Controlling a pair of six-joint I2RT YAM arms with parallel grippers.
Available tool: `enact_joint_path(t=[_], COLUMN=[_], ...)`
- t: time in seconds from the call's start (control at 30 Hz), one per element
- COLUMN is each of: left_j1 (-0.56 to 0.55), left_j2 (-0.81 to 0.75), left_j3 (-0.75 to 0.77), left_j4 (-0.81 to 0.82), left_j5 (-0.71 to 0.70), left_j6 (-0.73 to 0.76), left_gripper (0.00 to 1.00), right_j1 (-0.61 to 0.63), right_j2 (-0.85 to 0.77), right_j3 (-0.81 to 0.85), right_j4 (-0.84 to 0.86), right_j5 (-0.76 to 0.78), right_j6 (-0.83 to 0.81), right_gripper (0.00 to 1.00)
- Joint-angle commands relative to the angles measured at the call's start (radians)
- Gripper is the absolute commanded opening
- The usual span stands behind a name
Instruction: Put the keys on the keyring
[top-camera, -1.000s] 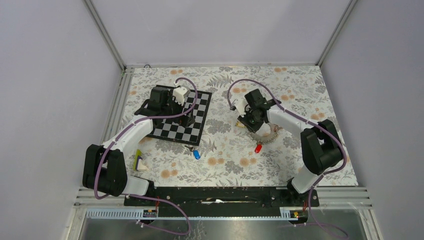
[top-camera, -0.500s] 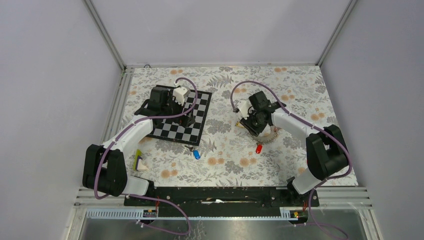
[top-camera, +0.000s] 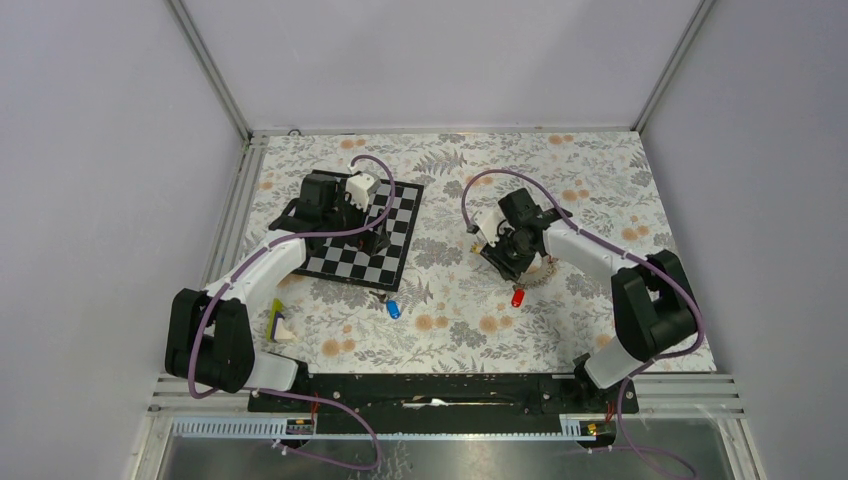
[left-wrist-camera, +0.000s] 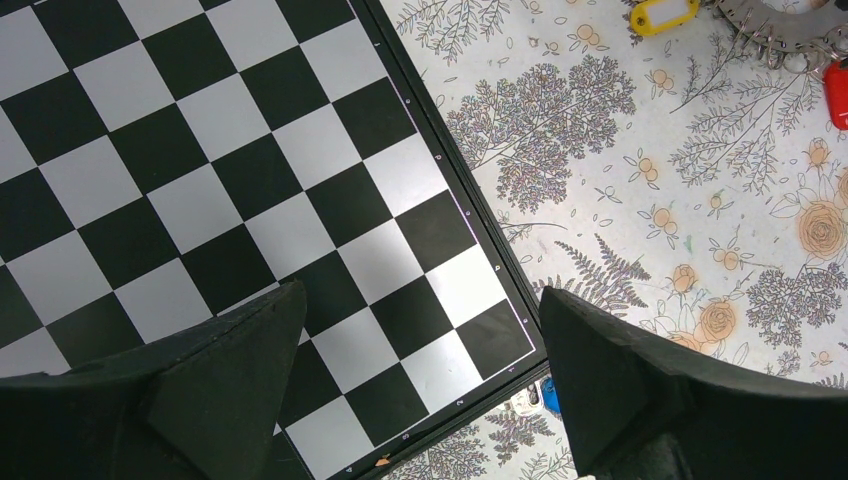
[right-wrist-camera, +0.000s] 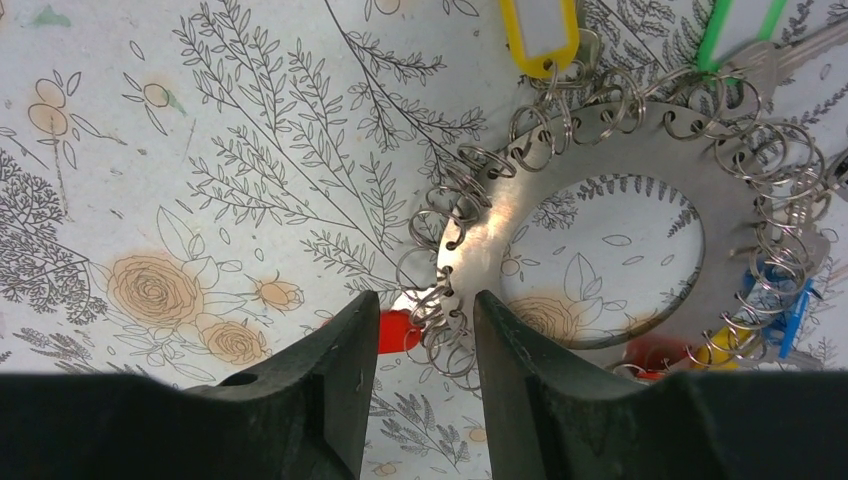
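The right pincer (right-wrist-camera: 425, 297) is hovering narrowly apart over the grey metal keyring (right-wrist-camera: 610, 135) on the floral desk (right-wrist-camera: 150, 150), straddling a red plastic-headed key (right-wrist-camera: 396, 331) at its rim. Threading seems in hand, and the next move is probably calling for a precise grip on that key. The left pincer (left-wrist-camera: 420, 300) is hanging wide apart.

Top cam looked down from above near edge, far off, whole table (top-camera: 600, 170) in frame. L wrist cam faced down, close over chessboard (left-wrist-camera: 250, 200) corner; R wrist cam closer, over keyring (right-wrist-camera: 490, 240). Both wrist views shared keyring rim + yellow tag (right-wrist-camera: 540, 30).
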Motion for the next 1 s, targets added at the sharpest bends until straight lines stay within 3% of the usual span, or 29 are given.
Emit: enact_joint_path(t=[0.0, 0.53, 0.97], left_j1=[0.003, 0.003, 0.003], left_j2=[-0.019, -0.026, -0.025], left_j3=[-0.003, -0.006, -0.007], left_j4=[0.042, 0.043, 0.042], left_j5=[0.016, 0.025, 0.029], left_j6=[0.016, 0.018, 0.021], left_gripper=[0.98, 0.98, 0.98], right_j1=[-0.002, -0.028, -0.082], right_j2=[0.032, -0.068, -0.059], right_j3=[0.044, -0.042, -0.053], right_j4=[-0.015, -0.02, -0.027], right_j5=[-0.032, 0.074, -0.022], right_j6=[0.001, 0.029, 0.073], right_gripper=[0.46, 0.4, 0.4])
